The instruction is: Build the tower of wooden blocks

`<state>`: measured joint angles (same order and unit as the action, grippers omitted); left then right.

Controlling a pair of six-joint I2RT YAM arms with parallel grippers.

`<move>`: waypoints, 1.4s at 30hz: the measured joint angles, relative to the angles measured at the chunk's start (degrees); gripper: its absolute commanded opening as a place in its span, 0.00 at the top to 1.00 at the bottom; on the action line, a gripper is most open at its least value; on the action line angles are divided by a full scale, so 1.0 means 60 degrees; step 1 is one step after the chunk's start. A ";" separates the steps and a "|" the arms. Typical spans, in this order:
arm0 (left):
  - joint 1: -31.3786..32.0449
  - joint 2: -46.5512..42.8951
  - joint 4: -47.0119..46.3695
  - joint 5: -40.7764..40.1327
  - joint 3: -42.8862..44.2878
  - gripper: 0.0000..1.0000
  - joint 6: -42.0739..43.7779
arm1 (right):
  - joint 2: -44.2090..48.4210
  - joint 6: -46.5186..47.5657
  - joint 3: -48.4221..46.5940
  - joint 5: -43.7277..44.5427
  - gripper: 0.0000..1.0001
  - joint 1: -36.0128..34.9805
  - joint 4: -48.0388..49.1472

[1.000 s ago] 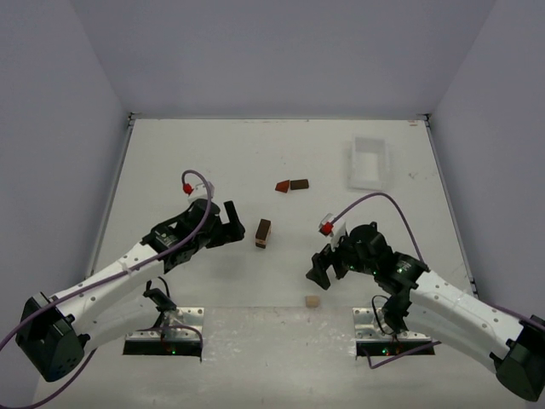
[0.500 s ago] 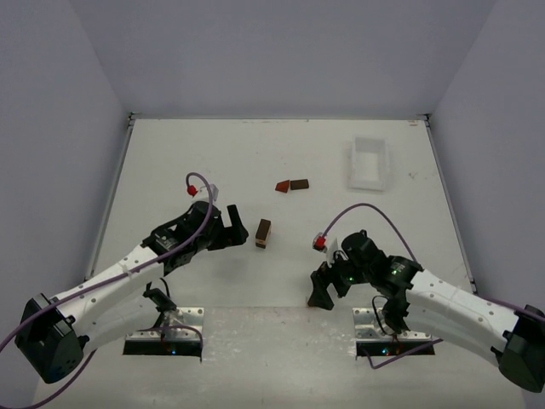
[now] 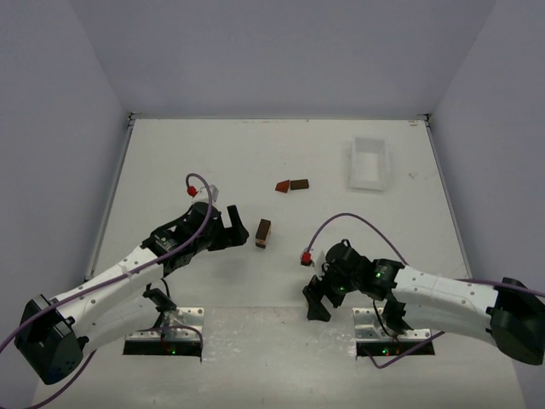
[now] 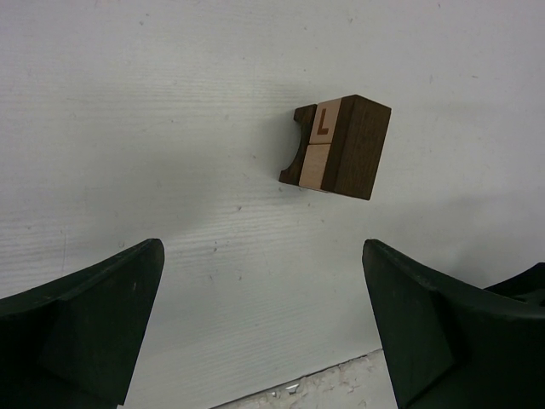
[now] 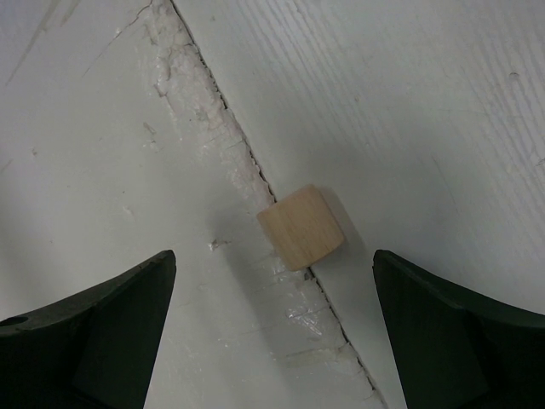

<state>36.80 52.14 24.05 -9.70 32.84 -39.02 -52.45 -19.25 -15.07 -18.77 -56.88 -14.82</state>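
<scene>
The right gripper is hovering open, 1 tan block between its fingers, probably readying a grab; the left gripper is hanging open facing the tower.

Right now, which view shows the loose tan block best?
Right wrist: the tan block sits mid-frame, close and unobstructed. Top external: the right tool hangs over it and hides it. Left wrist: it is not in view, only the stacked blocks.

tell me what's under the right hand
A light tan block lies below the open right hand, on the rough seam in the table, untouched. From the top camera the hand covers it, so only the wrist view shows it.
</scene>
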 measured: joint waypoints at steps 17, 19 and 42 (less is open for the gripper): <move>0.0000 -0.0004 -0.0195 0.0314 -0.0120 0.00 0.0035 | -0.1142 0.0260 -0.0531 0.0662 0.15 -0.0626 0.0203; 0.0000 -0.0004 -0.0195 0.0318 -0.0120 0.00 0.0035 | -0.1227 0.0287 -0.0531 0.0638 0.17 -0.0626 0.0263; 0.0000 -0.0004 -0.0265 0.0354 -0.0175 0.00 0.0039 | -0.2272 0.0798 -0.1023 0.0561 0.57 -0.0670 0.0392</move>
<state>36.80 52.12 22.46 -7.57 31.79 -38.79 -66.08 -14.46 -21.21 -15.41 -60.90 -12.47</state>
